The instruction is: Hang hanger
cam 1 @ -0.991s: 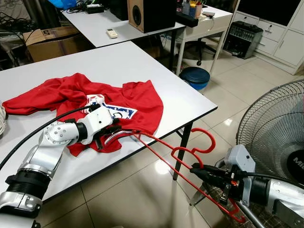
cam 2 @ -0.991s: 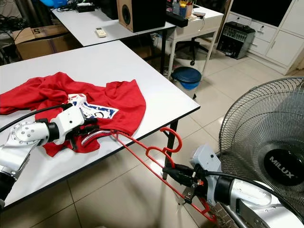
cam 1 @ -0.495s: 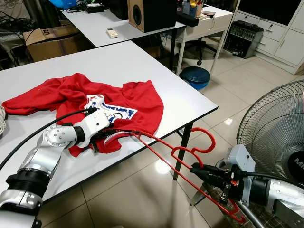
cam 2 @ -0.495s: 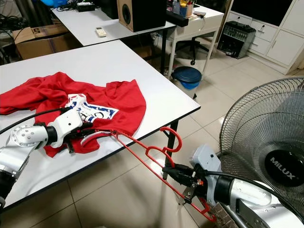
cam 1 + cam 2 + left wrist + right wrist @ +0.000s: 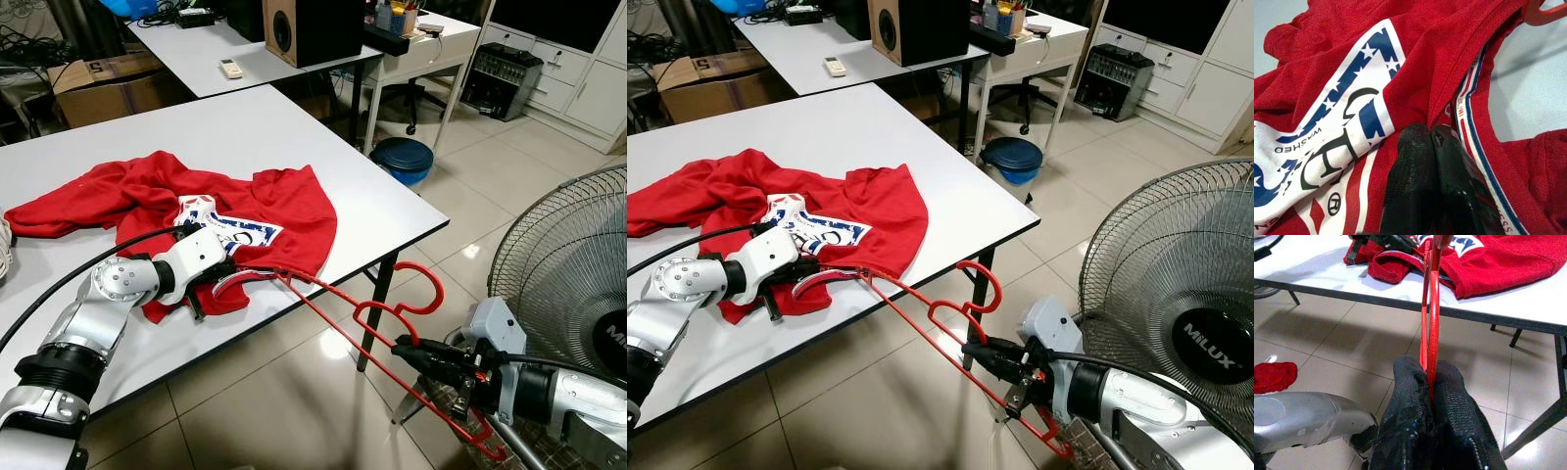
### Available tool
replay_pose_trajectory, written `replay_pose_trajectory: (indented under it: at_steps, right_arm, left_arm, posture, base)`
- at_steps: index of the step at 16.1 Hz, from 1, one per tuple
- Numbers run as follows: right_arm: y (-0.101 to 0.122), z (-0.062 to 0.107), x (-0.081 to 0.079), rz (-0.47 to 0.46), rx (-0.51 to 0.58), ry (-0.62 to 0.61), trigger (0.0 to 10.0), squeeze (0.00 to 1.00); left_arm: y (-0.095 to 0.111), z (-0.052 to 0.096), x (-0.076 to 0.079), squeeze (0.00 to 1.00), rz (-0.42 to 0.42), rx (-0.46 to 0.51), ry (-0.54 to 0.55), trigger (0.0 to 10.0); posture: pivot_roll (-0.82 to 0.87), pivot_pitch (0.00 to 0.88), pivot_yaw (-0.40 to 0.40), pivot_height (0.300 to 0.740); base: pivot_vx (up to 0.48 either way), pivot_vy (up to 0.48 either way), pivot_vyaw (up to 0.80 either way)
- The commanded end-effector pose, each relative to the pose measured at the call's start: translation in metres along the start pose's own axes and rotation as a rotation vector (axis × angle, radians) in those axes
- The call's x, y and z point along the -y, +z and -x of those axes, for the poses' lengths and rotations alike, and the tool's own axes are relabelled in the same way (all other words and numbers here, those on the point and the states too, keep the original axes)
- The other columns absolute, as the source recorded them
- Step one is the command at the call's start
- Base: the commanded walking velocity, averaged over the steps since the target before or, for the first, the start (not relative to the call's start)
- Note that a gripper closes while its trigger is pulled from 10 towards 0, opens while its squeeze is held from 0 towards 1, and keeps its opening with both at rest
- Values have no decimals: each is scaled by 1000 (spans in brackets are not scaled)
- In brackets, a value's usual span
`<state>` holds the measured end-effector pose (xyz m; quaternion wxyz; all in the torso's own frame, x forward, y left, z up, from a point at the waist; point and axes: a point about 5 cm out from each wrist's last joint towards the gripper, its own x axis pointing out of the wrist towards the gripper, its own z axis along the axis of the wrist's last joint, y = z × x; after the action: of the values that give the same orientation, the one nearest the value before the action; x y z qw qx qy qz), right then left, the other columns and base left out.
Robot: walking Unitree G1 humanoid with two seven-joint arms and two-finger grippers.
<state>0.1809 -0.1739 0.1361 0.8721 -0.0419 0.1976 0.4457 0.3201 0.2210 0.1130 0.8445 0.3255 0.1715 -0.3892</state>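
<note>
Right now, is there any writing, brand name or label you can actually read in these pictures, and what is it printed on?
"MILUX": on the hub of the standing fan.
"WASHED": small letters in the white print on the red shirt, beside the left pincer.
Large letters on the same print: cut off by folds, not readable.
Woven text on the shirt's collar band: too blurred to read.
Markings on the cardboard box: too small to read.

Standing fan (image 5: 1176,323), blue bin (image 5: 402,157), speaker (image 5: 312,27), cardboard box (image 5: 98,83), remote (image 5: 230,68).

silver arms (image 5: 98,318) | black cables | black textured fingers (image 5: 1410,416)
</note>
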Motion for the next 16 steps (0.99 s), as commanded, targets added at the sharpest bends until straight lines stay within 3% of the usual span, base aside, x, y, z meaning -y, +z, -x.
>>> replay_pose_trajectory:
  at_steps: [1,5,9,16]
  right_arm:
    - [10,1,-2,26,29,6,10000,0]
    - [13,0,-2,25,41,6,10000,0]
    - [20,-5,0,9,103,0,10000,0]
    - [23,-13,13,9,121,-55,10000,0]
  left_arm:
    - [4,-2,-2,0,-24,1,-4,0]
    - [12,-1,-14,0,-38,50,91,0]
    - [51,13,-36,0,-91,200,178,0]
    - [73,21,-31,0,-210,201,120,0]
  posture:
    - [-214,0,39,740]
    - [-214,0,34,740]
    - [-198,0,18,740]
    - [-186,0,9,740]
  base:
    - [0,0,0]
    - [0,0,0]
    - [0,0,0]
    - [0,0,0]
